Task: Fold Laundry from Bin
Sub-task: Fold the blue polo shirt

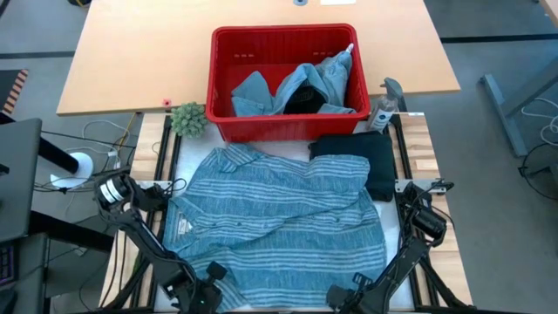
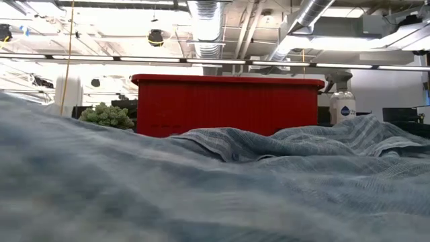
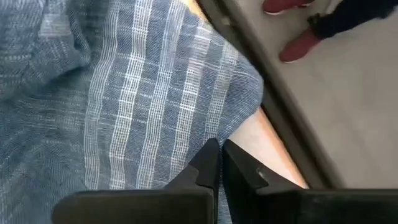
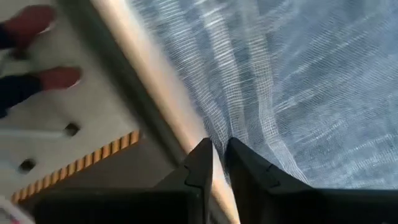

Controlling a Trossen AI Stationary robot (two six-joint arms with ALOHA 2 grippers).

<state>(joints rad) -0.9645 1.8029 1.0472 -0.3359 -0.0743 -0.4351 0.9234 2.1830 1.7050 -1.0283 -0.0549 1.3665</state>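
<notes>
Red bin [image 1: 283, 44] at the table's far edge holds denim and dark laundry [image 1: 301, 90]. Before it lies a striped shirt [image 1: 279, 222] — both grippers, left [image 3: 219, 163] and right [image 4: 219, 163], pinch its near hem. A folded black garment [image 1: 362, 157], plant [image 1: 188, 119] and spray bottle [image 1: 384, 109] sit nearby.

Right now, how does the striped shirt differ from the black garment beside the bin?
The striped shirt is blue-grey and lies spread open, rumpled, across the table; the black garment is plain dark and folded into a compact rectangle. The shirt covers far more table, and its upper right corner overlaps the black garment. Both lie outside the red bin.
</notes>
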